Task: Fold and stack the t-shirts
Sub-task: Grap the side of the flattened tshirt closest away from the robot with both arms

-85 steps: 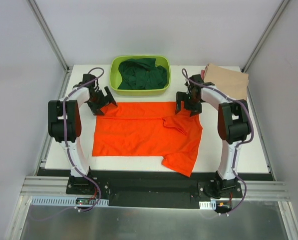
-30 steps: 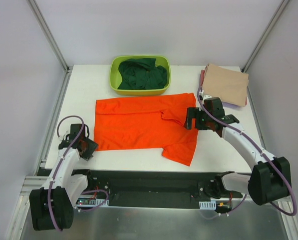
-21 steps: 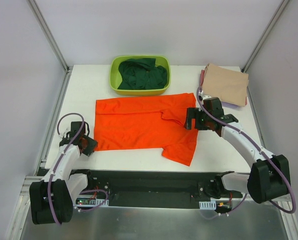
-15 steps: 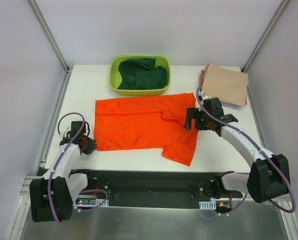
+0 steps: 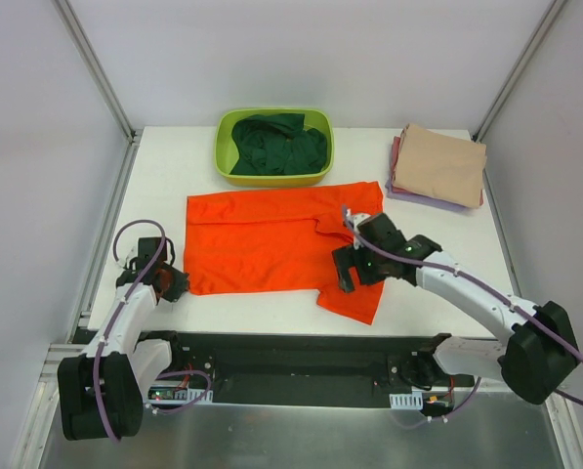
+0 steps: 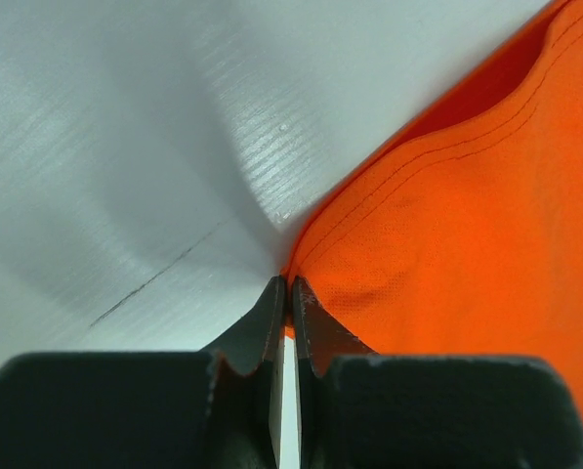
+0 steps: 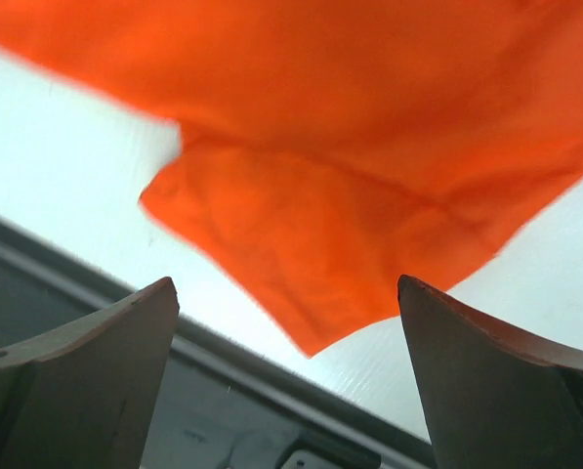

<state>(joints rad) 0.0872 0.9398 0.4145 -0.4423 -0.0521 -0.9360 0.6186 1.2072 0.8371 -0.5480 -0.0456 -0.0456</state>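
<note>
The bright orange t-shirt (image 5: 267, 244) lies spread on the white table, with one sleeve flap (image 5: 354, 298) hanging toward the near edge. My left gripper (image 5: 175, 285) is at the shirt's near left corner. In the left wrist view its jaws (image 6: 289, 285) are shut on the tip of that orange corner (image 6: 447, 225). My right gripper (image 5: 349, 273) hovers open above the near right sleeve. In the right wrist view its fingers (image 7: 101, 366) stand wide apart over the orange flap (image 7: 311, 254), touching nothing. A dark green t-shirt (image 5: 276, 143) is bunched in the tub.
The lime-green tub (image 5: 222, 156) stands at the back centre. A folded stack sits at the back right, with a tan tee (image 5: 439, 164) on top and a lilac edge (image 5: 423, 201) beneath. The table's near edge and black rail (image 5: 301, 350) run just below the sleeve.
My left gripper has shut on the shirt's near left corner. My right arm has swung from the shirt's right edge toward the near side, over the near sleeve, still open.
</note>
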